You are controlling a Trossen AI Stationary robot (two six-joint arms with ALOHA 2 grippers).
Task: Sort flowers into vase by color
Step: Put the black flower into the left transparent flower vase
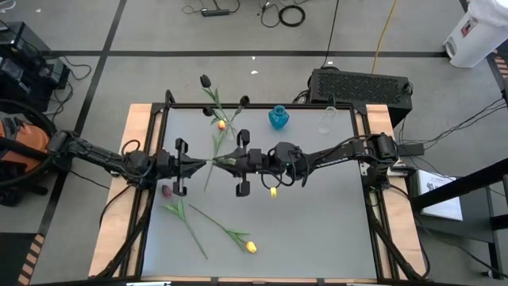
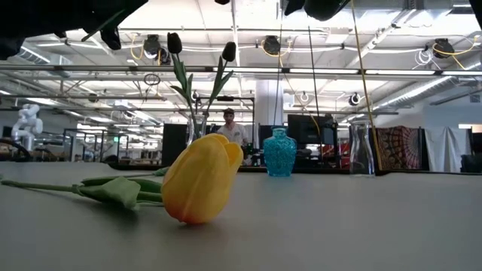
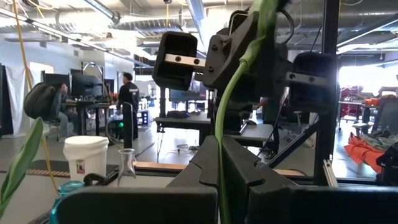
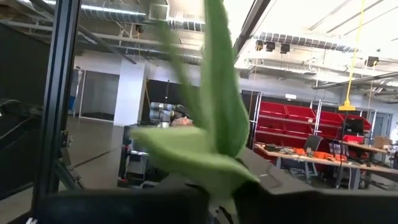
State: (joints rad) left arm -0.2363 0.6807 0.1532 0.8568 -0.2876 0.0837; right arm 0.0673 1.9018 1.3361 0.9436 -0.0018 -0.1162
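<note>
Clear glass vase [image 2: 197,128] holding two black tulips [image 2: 175,43], textured blue glass vase [image 1: 278,117] beside an empty clear flask [image 2: 361,149], left hand [image 1: 205,163] and right hand [image 1: 228,160] both clenched on one green-stemmed flower [image 1: 221,137] mid-worktop, smooth yellow tulip [image 1: 250,247] lying on grey worktop [image 1: 317,214].

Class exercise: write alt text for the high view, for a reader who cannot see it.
Seen from above, two dark robot arms meet mid-table, the left gripper and right gripper both at one green flower stem. A blue vase stands at the far edge; a yellow tulip lies near the front.
</note>
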